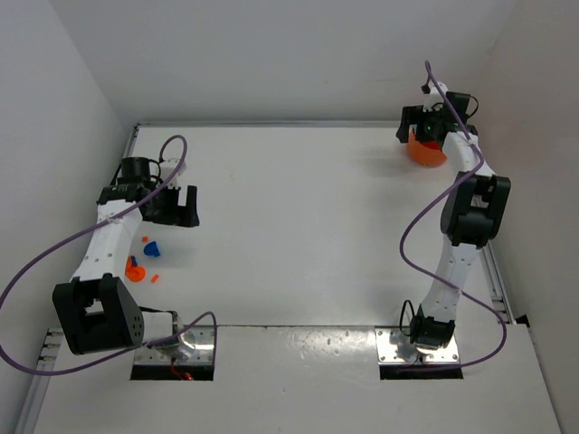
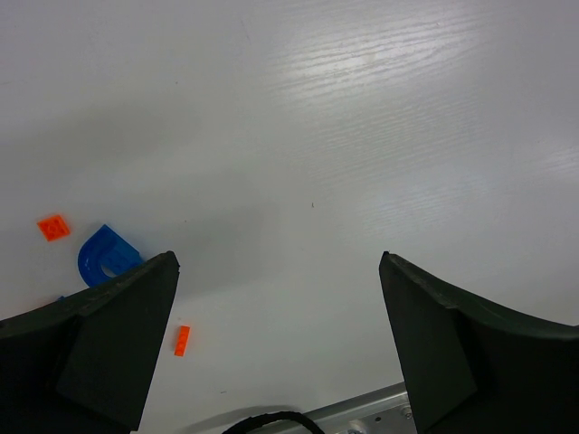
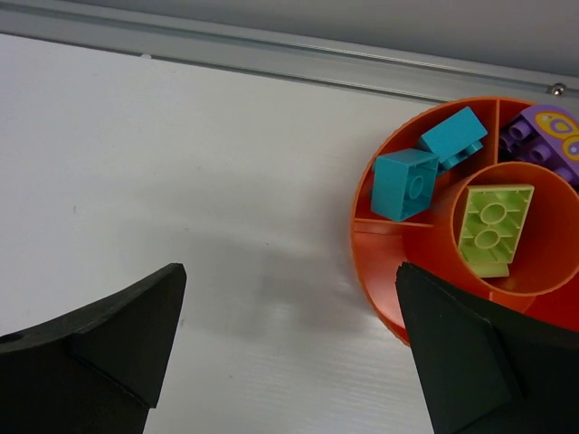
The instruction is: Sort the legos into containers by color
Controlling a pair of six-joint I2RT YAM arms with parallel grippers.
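Several legos lie on the table by the left arm: a blue one, an orange one and small orange bits. The left wrist view shows a blue arch lego, a flat orange square and a thin orange piece. My left gripper hangs open over bare table to the right of them. The round orange container sits at the far right, holding cyan legos, a purple one and a yellow-green one. My right gripper is open beside it, holding nothing.
A metal rail runs along the table's far edge just behind the container. White walls close in the table at the back and sides. Purple cables loop off both arms.
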